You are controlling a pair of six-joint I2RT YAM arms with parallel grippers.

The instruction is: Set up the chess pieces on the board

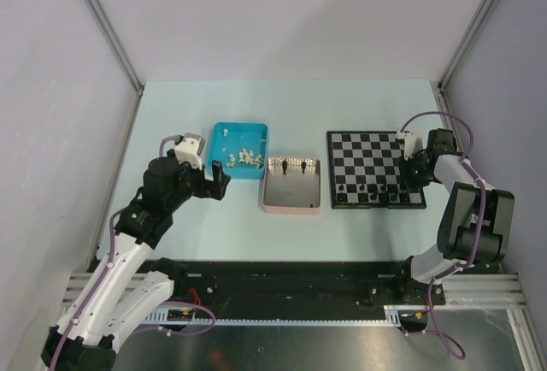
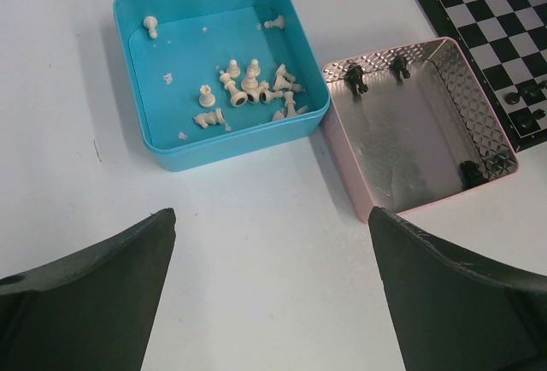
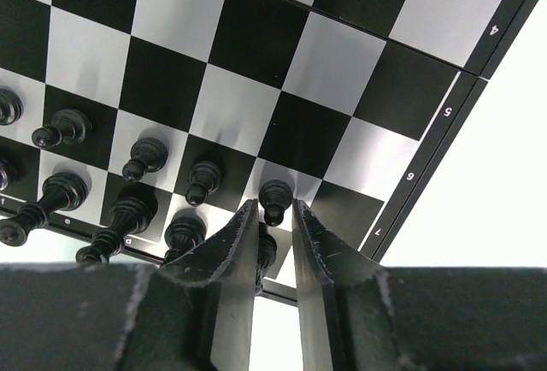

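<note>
The board [image 1: 359, 144] lies at the right, with black pieces [image 1: 376, 191] in its two near rows. In the right wrist view my right gripper [image 3: 276, 204] is opening narrowly around a black pawn [image 3: 275, 198]. The pawn stands upright on a pale square of the board [image 3: 256, 46], in line with other pawns [image 3: 203, 181]; another black piece [image 3: 267, 251] shows behind the fingers. In the top view the right gripper [image 1: 408, 166] is over the board's right edge. My left gripper [image 2: 272, 213] is open and empty over bare table, near the blue tray. White pieces [image 2: 248, 89] lie in that tray.
The blue tray [image 2: 222, 144] sits left of a pink tray [image 2: 342, 149] with a shiny floor holding three black pieces [image 2: 355, 76]. Both trays [image 1: 239, 126] [image 1: 291, 209] lie between the arms, left of the board. Grey walls close in the table on three sides.
</note>
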